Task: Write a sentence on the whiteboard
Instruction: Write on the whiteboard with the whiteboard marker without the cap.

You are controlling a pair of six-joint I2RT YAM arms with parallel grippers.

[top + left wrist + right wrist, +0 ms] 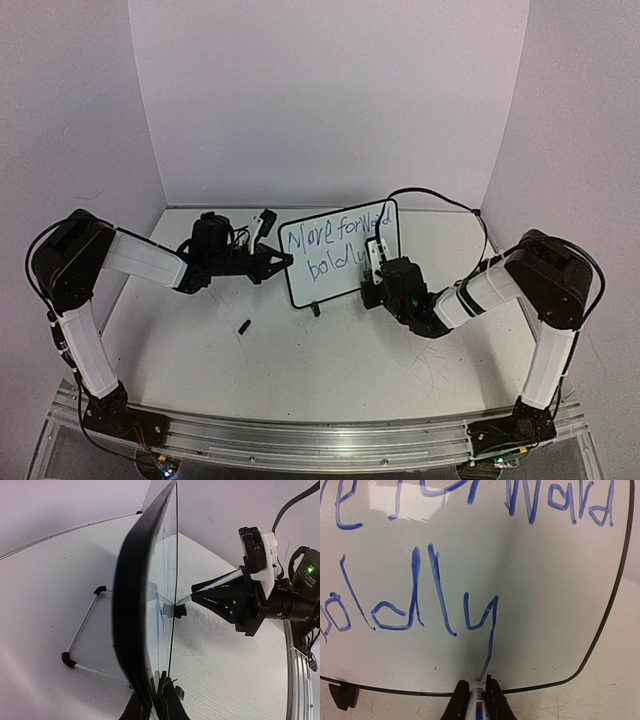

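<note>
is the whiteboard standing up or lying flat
Standing up: the whiteboard rests on its black feet, wire stand behind it.

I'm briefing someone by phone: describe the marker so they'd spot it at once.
On the white table stands a small black-framed whiteboard with blue writing. At its lower right the right gripper pinches the marker, tip at the tail of the y in boldly. Unlike the small black piece lying loose on the table, it is held and white-bodied.

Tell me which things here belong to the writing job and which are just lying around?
In use: whiteboard, blue sentence, marker in right gripper, left gripper clamping board edge.
Lying about: small black piece on the table, possibly a cap.
</note>
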